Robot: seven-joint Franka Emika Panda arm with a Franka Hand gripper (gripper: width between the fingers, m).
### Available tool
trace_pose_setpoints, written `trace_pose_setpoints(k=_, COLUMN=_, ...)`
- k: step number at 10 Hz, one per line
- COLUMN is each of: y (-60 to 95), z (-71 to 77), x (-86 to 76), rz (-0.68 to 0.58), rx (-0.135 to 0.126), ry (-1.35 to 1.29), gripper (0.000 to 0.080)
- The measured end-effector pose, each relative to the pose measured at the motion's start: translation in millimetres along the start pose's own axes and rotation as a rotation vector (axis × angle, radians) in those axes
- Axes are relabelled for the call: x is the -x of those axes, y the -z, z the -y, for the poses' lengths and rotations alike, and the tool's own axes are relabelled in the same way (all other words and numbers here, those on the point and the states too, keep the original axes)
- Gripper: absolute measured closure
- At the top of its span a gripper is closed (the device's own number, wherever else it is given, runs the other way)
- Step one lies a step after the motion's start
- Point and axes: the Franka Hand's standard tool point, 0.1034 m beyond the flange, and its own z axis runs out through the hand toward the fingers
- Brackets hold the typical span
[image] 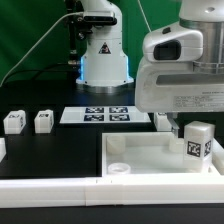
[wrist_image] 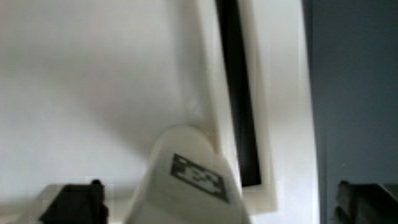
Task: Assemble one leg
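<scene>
Hand (wrist_image: 214, 205) hangs open above the large white tray part (image: 150, 160), fingers spread either side of a tagged leg (image: 197, 143) (standing upright at the tray's corner). Three more legs (image: 28, 122) sit on the black desk (image: 60, 145).

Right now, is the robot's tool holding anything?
No. The tool is open, with a leg standing upright between its fingers, not gripped.

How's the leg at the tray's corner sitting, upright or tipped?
Upright. The leg stands vertical at the exterior view's right corner of the tray, tag facing the camera. The gripper is open, its fingers either side of it.
</scene>
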Motion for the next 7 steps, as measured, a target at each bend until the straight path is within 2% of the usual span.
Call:
trace_pose_setpoints(k=4, y=3.8, z=-6.0, x=-3.9, rz=-0.004, rx=0.006, ry=0.039, gripper=0.0151)
trace_pose_setpoints(k=7, y=6.5, z=-2.8, x=-3.9, rz=0.003, rx=0.006, ry=0.2, gripper=0.0151)
